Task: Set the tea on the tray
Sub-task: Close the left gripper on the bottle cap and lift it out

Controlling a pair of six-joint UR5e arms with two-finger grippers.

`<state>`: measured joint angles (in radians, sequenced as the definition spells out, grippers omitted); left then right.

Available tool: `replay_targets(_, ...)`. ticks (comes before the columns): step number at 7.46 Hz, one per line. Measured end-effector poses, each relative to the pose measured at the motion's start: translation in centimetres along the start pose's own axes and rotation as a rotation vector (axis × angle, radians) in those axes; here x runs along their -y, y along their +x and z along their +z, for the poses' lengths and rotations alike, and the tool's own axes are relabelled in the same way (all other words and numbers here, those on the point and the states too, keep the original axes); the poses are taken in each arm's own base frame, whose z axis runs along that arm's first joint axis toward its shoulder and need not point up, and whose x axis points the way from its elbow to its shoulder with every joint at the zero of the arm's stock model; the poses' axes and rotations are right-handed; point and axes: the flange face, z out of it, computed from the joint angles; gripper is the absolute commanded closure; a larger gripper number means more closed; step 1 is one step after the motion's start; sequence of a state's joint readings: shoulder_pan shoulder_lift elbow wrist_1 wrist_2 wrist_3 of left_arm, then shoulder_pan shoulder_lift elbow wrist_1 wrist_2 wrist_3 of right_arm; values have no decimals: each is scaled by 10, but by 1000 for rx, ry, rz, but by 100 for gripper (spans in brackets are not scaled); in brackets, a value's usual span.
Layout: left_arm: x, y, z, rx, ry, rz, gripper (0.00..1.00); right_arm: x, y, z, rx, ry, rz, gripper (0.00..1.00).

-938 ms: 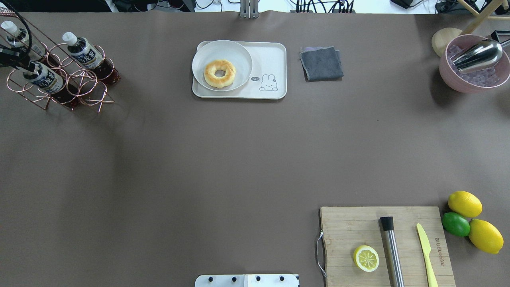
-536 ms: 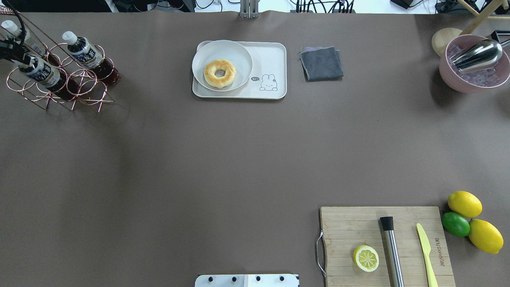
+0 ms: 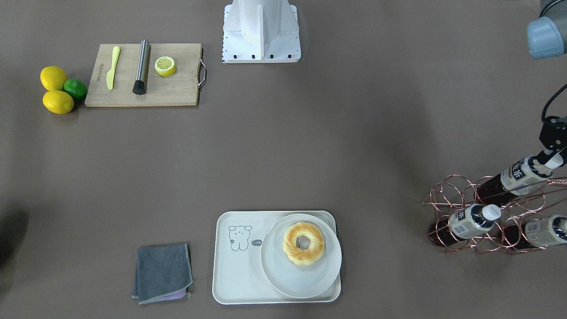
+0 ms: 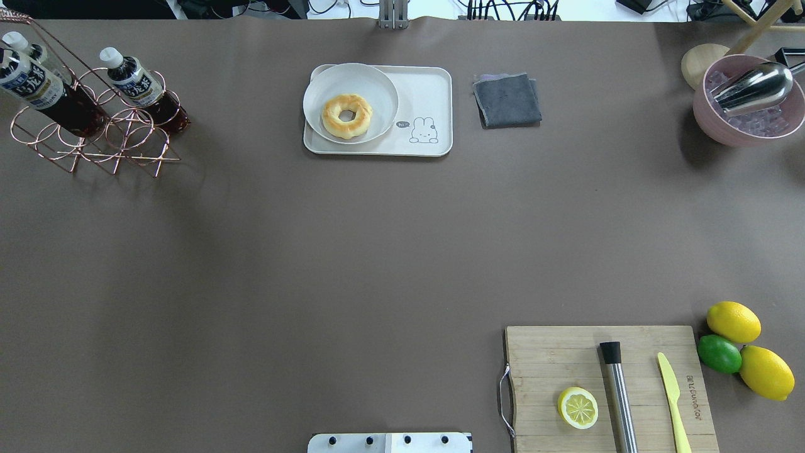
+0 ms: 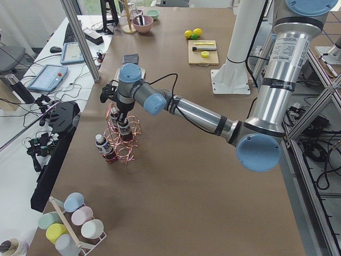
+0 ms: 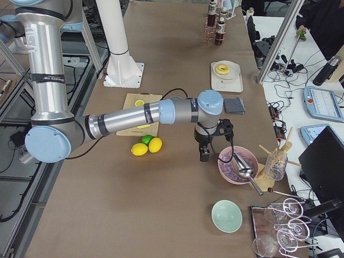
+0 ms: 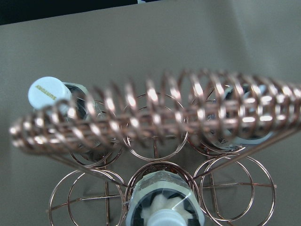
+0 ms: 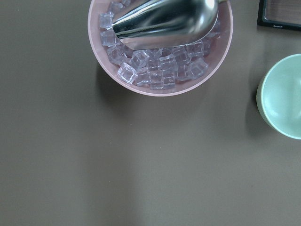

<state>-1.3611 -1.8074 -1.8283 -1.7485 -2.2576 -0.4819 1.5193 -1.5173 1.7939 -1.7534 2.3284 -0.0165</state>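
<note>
Three tea bottles lie slanted in a copper wire rack (image 4: 142,160) at the table's far left. My left gripper (image 3: 550,160) is shut on the white cap of one tea bottle (image 3: 518,174), which is partly drawn out of the rack (image 4: 38,91); it fills the bottom of the left wrist view (image 7: 162,202). The other two bottles (image 4: 135,82) (image 3: 471,220) rest in the rack. The cream tray (image 4: 434,82) with a cartoon sits at the far middle. My right gripper (image 6: 205,156) hangs beside the pink ice bowl; I cannot tell its state.
A white plate (image 4: 377,82) with a doughnut (image 4: 346,116) covers the tray's left half. A grey cloth (image 4: 507,99) lies right of the tray. A pink ice bowl (image 4: 710,123) with a scoop stands far right. A cutting board (image 4: 553,352), lemons and a lime are near right.
The held tea bottle has slid up and to the left out of the rack's front rings, and the left gripper has left the overhead view's left edge.
</note>
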Motion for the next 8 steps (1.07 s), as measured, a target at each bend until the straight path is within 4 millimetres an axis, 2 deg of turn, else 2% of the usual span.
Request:
replay_targets(2, 6, 8, -48, 9, 30, -28, 100, -2, 5, -4, 3, 7, 5, 0)
replay_targets(4, 0, 15, -81, -3, 43, -46, 100, -7, 0, -9, 27, 18, 7, 0)
replay_targets(6, -38, 32, -92, -10, 9, -39, 100, -17, -4, -14, 40, 24, 7, 0)
replay_targets(8, -71, 62, -86, -24, -48, -32, 100, -24, -1, -12, 43, 20, 14, 0)
